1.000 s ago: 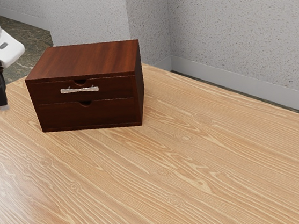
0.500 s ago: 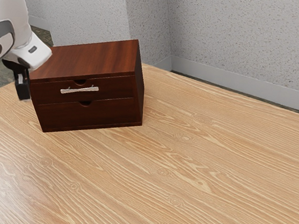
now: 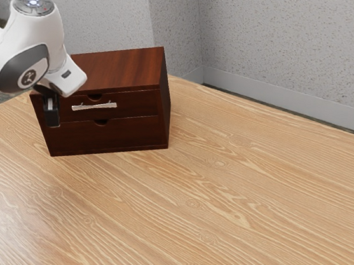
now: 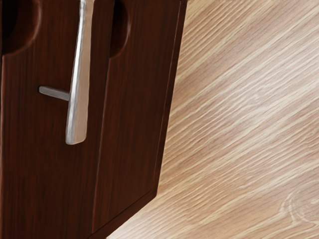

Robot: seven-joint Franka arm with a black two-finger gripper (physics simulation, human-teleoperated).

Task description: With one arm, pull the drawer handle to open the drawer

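Over at the exterior view's left end of the cabinet (image 3: 117,68) front, the gripper (image 3: 51,110) is hanging from the white arm (image 3: 25,58), close in against the dark wood. From this side it is reading as one black shape, so whether it is spread or closed I cannot tell. By the look of it, it is not on anything yet.

And the target: the silver handle (image 3: 94,106) is sitting on the upper drawer (image 3: 132,104), which is looking flush with the lower drawer (image 3: 113,135), so I'm judging it shut. The cabinet itself is standing on the wooden table (image 3: 233,196), near the wall corner.

Now the relation that matters. That handle is lying level, its long axis running along the drawer front, and the gripper is sitting just off the end nearer the exterior view's left, a touch low. On the wrist camera the handle (image 4: 79,74) is running lengthwise off to one side, its rounded tip and one mounting post showing. So I'm reckoning the hand is needing a short slide along the front, toward the exterior view's right, to straddle the bar across its narrow width before any pull.
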